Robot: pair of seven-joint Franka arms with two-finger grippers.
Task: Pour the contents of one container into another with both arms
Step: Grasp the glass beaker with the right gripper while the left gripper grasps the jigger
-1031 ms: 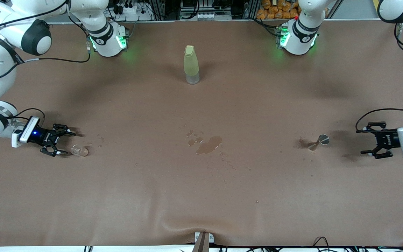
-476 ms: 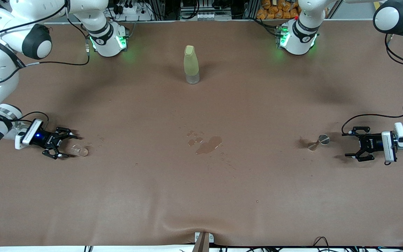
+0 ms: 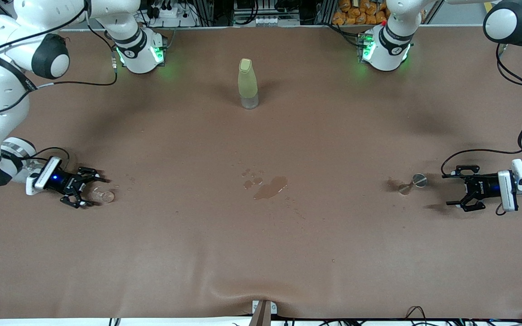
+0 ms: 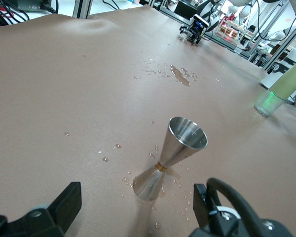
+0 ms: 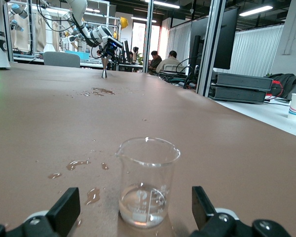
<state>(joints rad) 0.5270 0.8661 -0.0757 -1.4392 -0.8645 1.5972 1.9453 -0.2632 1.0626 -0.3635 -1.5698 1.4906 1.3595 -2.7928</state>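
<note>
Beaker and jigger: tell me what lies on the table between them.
Front view: between the glass beaker and the steel jigger lies a spilled puddle with small droplets around it; otherwise bare brown table.

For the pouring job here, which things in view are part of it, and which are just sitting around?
Part of the job:
- glass beaker, upright, a little liquid in it, in front of the open right gripper
- metal jigger, upright, in front of the open left gripper

Just sitting around:
- yellow-green bottle, standing between the arm bases
- spilled puddle mid-table
- droplets by the beaker
</note>
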